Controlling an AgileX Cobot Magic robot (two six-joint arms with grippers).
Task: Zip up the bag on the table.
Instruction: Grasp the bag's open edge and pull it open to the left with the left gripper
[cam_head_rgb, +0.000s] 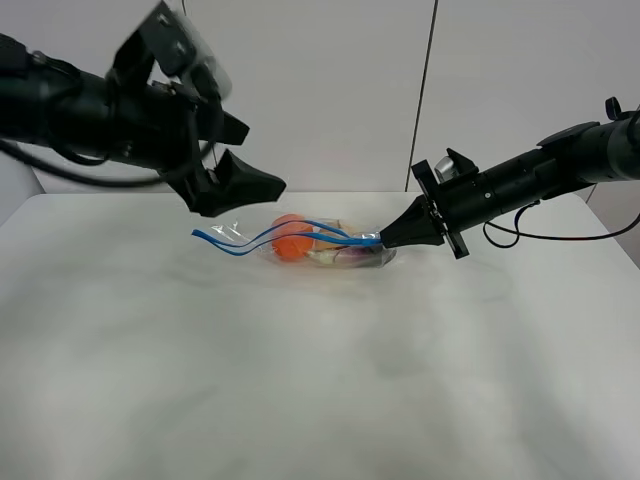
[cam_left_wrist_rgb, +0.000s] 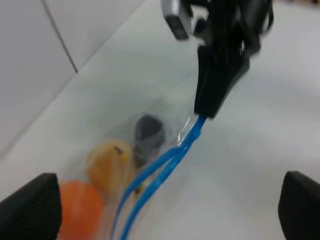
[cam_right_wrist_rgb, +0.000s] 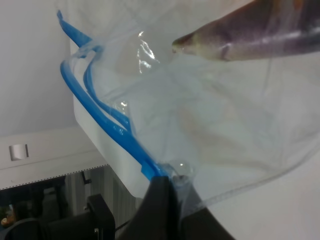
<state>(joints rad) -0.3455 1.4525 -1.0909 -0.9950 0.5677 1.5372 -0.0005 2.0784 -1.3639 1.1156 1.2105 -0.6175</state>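
- Right now I see the bag (cam_head_rgb: 330, 245) lying on the table (cam_head_rgb: 300, 390), its blue zipper strip (cam_head_rgb: 250, 243) gaping.
- My right gripper (cam_head_rgb: 385, 240) pinches the strip's end.
- My left gripper (cam_head_rgb: 262, 158) hovers above the other end, jaws spread.

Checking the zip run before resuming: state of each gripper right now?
Left gripper: open, holding nothing, above the bag.
Right gripper: shut on the bag's blue zipper strip.
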